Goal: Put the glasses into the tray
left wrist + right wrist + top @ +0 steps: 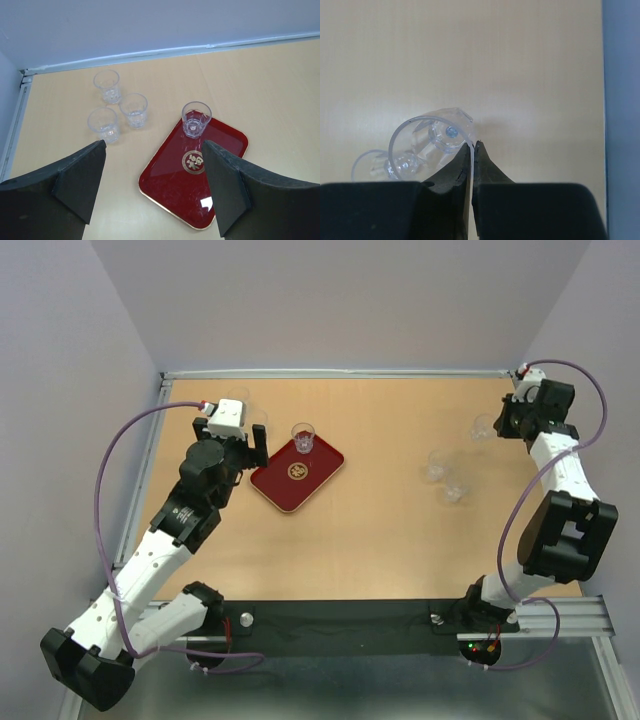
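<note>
The dark red tray [290, 486] lies left of centre, and one clear glass [303, 437] stands on its far corner. In the left wrist view the tray [170, 185] and that glass [196, 119] show between my fingers. Three more glasses [134, 109] stand on the table left of the tray. My left gripper [154, 145] is open and empty above the tray's left edge; in the top view it [254, 443] is beside the tray. My right gripper [472, 145] is shut on the rim of a tilted glass [432, 137] at the far right [484, 426].
Two other glasses [436, 462] [456, 486] stand right of centre, and one of them [372, 165] shows beside the held glass. The back wall rail [165, 52] runs behind the left group. The table's right edge [604, 100] is close to the right gripper.
</note>
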You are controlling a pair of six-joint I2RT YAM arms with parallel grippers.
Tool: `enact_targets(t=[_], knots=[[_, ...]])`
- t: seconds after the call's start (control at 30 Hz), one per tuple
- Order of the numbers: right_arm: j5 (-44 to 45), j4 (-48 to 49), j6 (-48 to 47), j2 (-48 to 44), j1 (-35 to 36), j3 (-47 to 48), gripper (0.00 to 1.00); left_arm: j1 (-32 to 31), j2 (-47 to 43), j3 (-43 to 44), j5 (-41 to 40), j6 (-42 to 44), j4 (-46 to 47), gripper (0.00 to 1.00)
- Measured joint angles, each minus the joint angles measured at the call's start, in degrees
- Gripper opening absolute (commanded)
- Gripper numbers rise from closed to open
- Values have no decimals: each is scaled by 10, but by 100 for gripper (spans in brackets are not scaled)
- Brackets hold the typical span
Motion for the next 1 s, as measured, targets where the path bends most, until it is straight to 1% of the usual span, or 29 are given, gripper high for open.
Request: enact_targets(t=[0.2,0.33,0.47,0.63,0.77,1.0], knots=[[-22,0,4,0,6,31,0,0,0,0,-4,0,3,88],[-47,1,7,2,25,43,0,0,0,0,-8,2,3,88],[-84,3,4,10,70,48,0,0,0,0,-9,4,3,88],[-124,4,-6,42,150,52,0,0,0,0,-13,6,3,88],[-138,4,-15,65,208,58,0,0,0,0,-17,8,3,88],[-155,4,-22,117,302,96,0,0,0,-8,-25,9,8,88]])
